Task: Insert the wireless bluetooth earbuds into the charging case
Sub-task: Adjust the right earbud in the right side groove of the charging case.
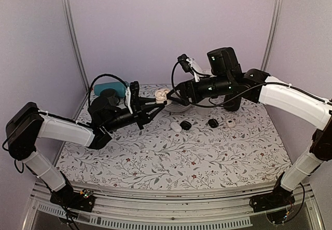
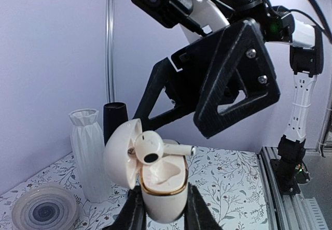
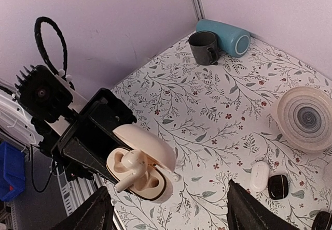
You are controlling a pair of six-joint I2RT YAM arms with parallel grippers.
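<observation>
The right claw (image 3: 168, 188) is spread wide and holds nothing; between its two fingers, a little lower, I see the charging case (image 2: 161, 191). The left claw (image 2: 165, 212) pinches this case by its lower body and keeps it upright in the air, lid open, above the far part of the tabletop (image 1: 171, 157), about the middle of its far edge. One earbud (image 2: 153, 152) lies across the mouth of the case, its head against the inside of the lid and its stem pointing out sideways over the rim. It is not down in its well, in my judgement. Where the second earbud is, I cannot tell.

The main danger is that this earbud only rests there. A small tilt or shake of the left claw can make it roll over the rim and fall to the tabletop. If the right claw presses it while the stem is crosswise, it can jam or jump out. A push away from the centre can also turn the smooth case in the pinch. A finger that touches the lid can fold it onto the earbud.
</observation>
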